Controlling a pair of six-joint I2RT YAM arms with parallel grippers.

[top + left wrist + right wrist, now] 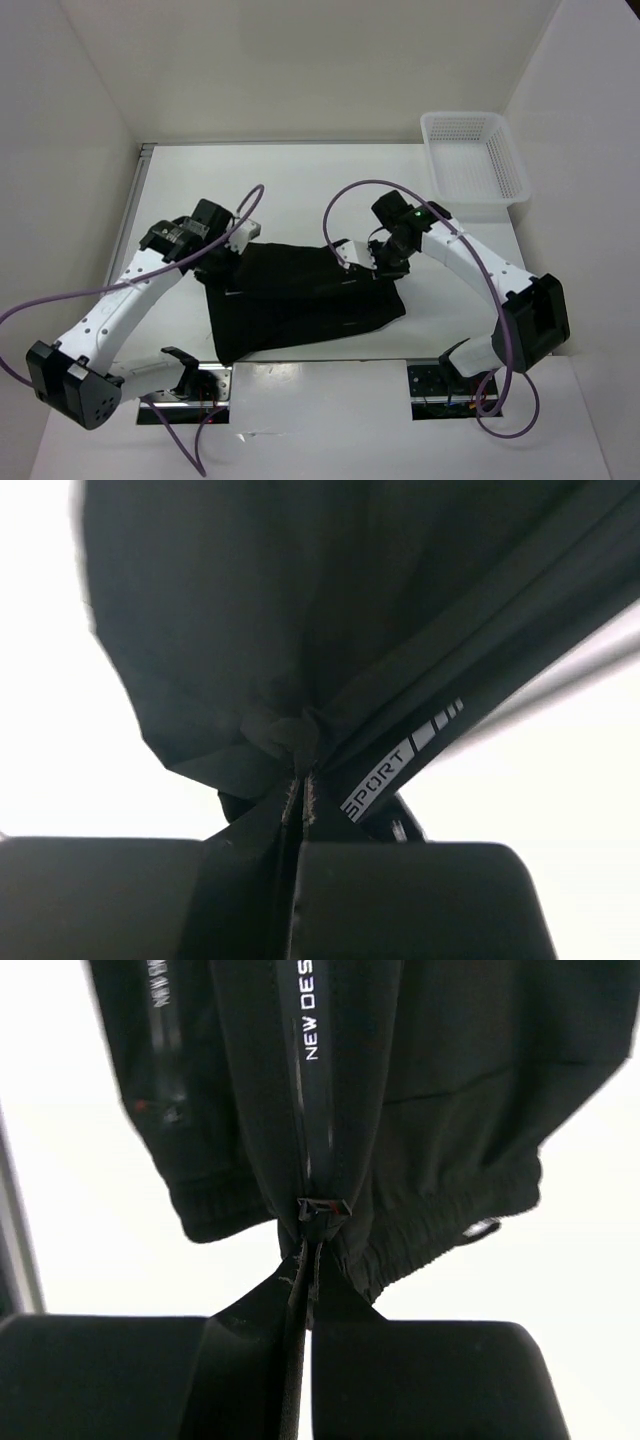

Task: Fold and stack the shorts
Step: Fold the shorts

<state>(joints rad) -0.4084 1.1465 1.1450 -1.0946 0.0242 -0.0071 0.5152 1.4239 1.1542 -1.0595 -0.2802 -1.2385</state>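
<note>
My left claw is pinched fully shut on a bunched corner of the plain black soft fabric shorts, just beside a dark strip printed SPORT. My right claw is clamped just as tight on another edge, next to a glossy black stripe with pale lettering and near a gathered, elastic-looking band.

The shorts sit mid-way across the flat white worktop, between my 2 arms. My claws hold the far edge, and the rest spreads toward my bases. From the wrist views the gripped edge looks raised off the surface, though I can't tell how high. The white plastic mesh basket stands at the far right corner, well apart from the cloth.

I judge this to be the fold itself: bringing the far edge over onto the near one. To do it well:

- I should move both claws together, level and at 1 pace, so the edge travels straight.
- The span between the claws should be gently taut, since slack would crease the middle.
- The fabric is crumpled at my left claw, so that corner may land rumpled unless I draw it outward a little.
- I should let go only once the edge lies flat on the layer beneath.
</note>
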